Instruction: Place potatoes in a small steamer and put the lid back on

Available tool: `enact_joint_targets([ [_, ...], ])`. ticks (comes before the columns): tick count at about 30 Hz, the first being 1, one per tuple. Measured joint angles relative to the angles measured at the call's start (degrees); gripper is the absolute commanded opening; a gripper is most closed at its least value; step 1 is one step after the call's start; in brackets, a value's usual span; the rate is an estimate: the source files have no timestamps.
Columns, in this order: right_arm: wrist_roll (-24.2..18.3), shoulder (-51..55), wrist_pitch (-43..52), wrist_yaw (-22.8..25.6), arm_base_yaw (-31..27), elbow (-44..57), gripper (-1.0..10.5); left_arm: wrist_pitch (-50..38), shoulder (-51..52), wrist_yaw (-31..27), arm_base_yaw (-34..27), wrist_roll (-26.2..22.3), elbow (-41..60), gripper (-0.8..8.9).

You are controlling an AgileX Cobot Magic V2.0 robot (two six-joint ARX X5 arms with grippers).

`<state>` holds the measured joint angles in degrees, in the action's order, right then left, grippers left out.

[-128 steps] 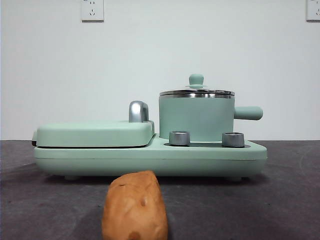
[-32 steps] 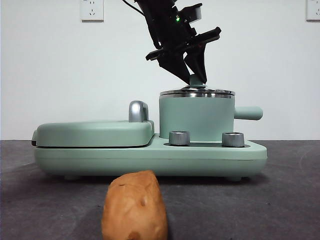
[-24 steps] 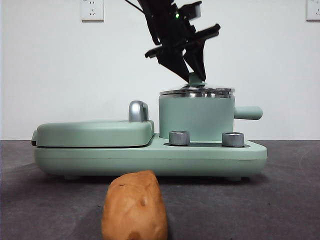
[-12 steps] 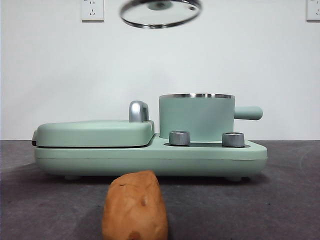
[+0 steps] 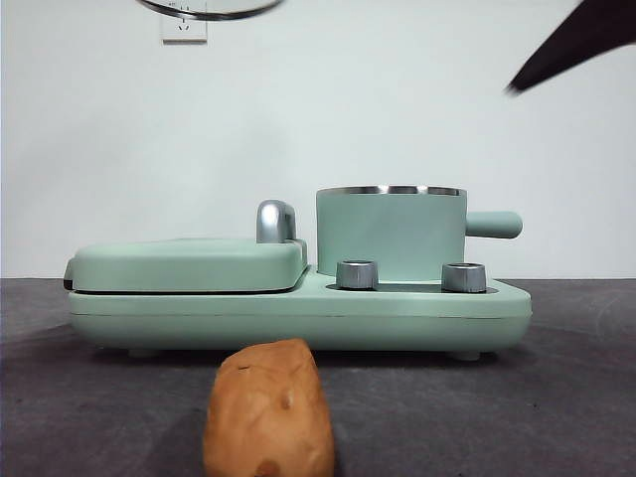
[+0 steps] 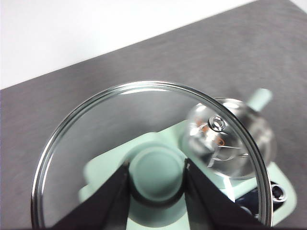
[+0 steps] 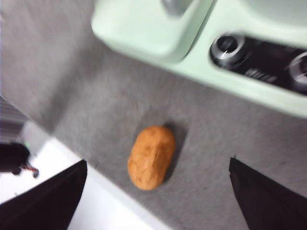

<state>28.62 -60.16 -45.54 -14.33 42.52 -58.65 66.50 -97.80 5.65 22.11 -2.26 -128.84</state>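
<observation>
Lid [image 6: 148, 143] held high above the table by the left gripper [image 6: 156, 179], whose jaws are clamped on either side of its mint knob [image 6: 154, 173]; only the steel rim [image 5: 209, 10] shows at the top edge of the front view. Below, the steamer [image 5: 391, 234] stands uncovered on the green appliance [image 5: 298, 303]. The potato [image 7: 151, 156] lies on the grey table [image 7: 96, 110] in front of the appliance, between and well apart from the widely spread jaws of the right gripper [image 7: 158, 201], which hangs high above it.
</observation>
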Motion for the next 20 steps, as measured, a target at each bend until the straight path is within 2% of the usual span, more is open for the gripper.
enact_joint_targets([
  [4, 3.28, -9.25, -0.09, 4.04, 7.8, -2.91, 4.6, 0.63, 0.48, -0.11, -3.85, -0.09, 0.0, 0.08],
  [8, 5.31, -18.62, -0.68, 7.23, 12.98, -7.02, 4.6, 0.92, 0.48, -0.15, -6.71, -0.09, 0.0, 0.08],
  [14, 6.34, -30.47, -4.5, 10.08, 16.98, -11.87, 4.6, 1.42, 0.48, -0.17, -9.25, -0.11, 0.0, 0.08],
  [20, 6.62, -38.42, -5.46, 10.05, 18.67, -13.09, 4.6, 1.42, 0.48, -0.17, -10.73, -0.11, 0.0, 0.08],
])
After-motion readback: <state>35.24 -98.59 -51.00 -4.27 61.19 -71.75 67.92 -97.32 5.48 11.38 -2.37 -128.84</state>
